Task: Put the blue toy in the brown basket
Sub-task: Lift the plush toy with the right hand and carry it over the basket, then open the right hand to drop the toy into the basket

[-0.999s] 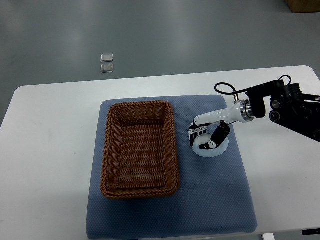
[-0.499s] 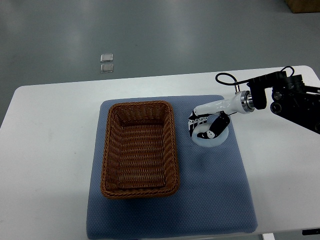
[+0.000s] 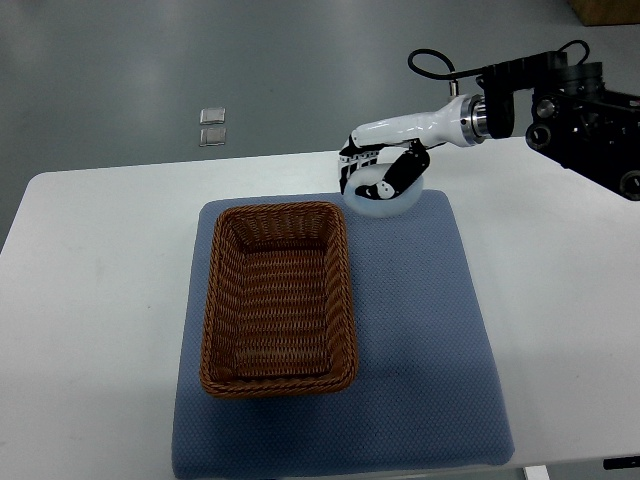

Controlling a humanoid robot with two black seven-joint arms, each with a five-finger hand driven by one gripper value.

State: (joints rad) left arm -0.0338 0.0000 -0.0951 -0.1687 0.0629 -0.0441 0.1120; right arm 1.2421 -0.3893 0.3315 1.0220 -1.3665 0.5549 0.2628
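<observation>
A pale blue rounded toy (image 3: 385,202) hangs in my right hand (image 3: 375,182), lifted above the far edge of the blue mat (image 3: 420,350). The white and black fingers are curled around the toy. The hand is just beyond the far right corner of the brown wicker basket (image 3: 280,297), which lies on the mat's left half with nothing inside. My right arm (image 3: 540,105) reaches in from the upper right. The left arm is out of view.
The mat lies on a white table (image 3: 90,300). Two small clear squares (image 3: 213,126) sit on the grey floor beyond the table. A brown box corner (image 3: 605,10) shows at the top right.
My right hand has lifted the blue toy off the mat and carried it up and to the left, from beside the basket's right side to past its far right corner.
</observation>
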